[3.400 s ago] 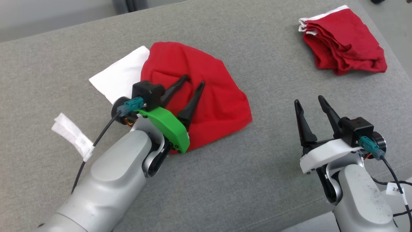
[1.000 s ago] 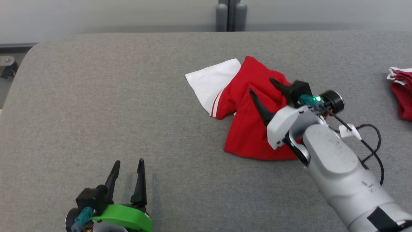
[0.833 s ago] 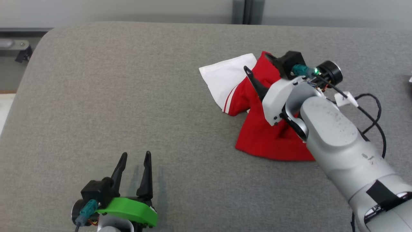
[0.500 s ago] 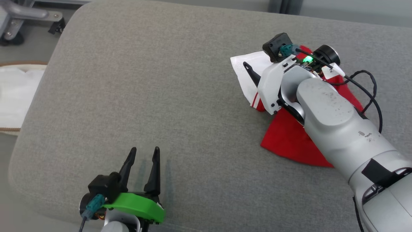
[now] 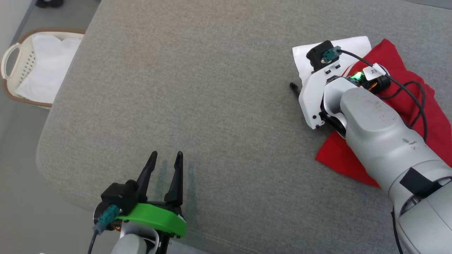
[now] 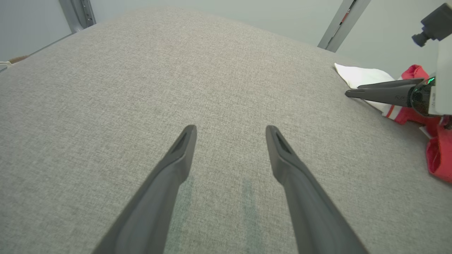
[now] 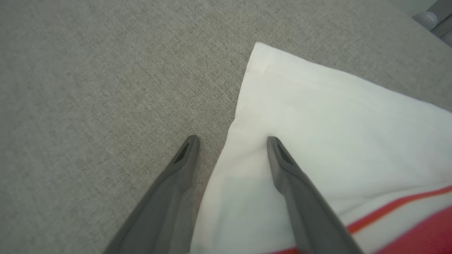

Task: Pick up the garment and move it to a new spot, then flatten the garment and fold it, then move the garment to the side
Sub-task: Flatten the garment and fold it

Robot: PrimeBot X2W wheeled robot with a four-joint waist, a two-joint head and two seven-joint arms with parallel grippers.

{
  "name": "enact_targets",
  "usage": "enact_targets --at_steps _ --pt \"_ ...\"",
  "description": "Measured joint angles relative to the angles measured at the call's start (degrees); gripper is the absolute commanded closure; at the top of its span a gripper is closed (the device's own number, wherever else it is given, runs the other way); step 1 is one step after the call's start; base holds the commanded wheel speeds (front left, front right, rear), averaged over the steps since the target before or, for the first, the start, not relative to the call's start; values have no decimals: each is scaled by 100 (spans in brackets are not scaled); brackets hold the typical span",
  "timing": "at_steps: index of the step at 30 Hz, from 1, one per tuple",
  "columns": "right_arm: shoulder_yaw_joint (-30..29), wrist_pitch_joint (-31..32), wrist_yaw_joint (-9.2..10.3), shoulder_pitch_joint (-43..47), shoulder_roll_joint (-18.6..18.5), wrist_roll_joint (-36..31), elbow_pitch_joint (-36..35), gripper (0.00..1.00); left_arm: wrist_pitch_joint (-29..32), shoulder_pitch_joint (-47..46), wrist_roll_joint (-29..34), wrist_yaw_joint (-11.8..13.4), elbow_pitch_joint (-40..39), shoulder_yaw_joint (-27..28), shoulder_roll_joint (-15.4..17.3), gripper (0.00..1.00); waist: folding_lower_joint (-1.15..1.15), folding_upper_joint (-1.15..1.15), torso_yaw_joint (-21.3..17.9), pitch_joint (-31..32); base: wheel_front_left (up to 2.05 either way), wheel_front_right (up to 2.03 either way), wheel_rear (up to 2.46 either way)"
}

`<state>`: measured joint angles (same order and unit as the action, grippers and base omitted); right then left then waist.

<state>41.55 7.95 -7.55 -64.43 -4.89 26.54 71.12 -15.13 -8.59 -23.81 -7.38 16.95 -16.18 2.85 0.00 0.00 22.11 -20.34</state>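
The garment (image 5: 406, 91) is red with a white, red-striped part (image 7: 335, 116) and lies crumpled at the right of the grey cushioned surface (image 5: 197, 91). My right gripper (image 5: 298, 83) is down at the white part's left edge, open. In the right wrist view the right gripper (image 7: 232, 141) straddles that edge: one finger is over the white cloth, the other over bare grey fabric. My left gripper (image 5: 166, 157) hovers open and holds nothing near the front edge, far left of the garment. The left wrist view shows the left gripper (image 6: 231, 130) over bare fabric, with the garment (image 6: 363, 76) at the far right.
A white laundry basket (image 5: 10, 58) with white cloth in it stands on the floor beyond the surface's left end. The surface's rounded front-left corner (image 5: 46, 155) is close to my left gripper. A black cable (image 5: 416, 98) loops off my right wrist over the red cloth.
The head camera has swung left, bringing the basket into view. My right gripper has moved from over the red cloth to the white part's edge, still open. The left gripper has moved away from the red cloth.
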Motion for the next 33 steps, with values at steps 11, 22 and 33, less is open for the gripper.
enact_targets --at_steps 11,22,33 --pt "-153 -791 1 -196 -27 -107 178 100 0 -19 -43 0 67 1 0 0 0 0 -54 -63 0 0 0" --pt "-189 -2138 3 -697 175 314 -890 100 0 -2 27 0 98 30 -1 0 0 0 -126 216 0 0 0" --pt "-896 -2297 3 -1458 223 888 -3128 100 0 204 272 0 144 171 -2 0 0 0 -351 659 0 0 0"
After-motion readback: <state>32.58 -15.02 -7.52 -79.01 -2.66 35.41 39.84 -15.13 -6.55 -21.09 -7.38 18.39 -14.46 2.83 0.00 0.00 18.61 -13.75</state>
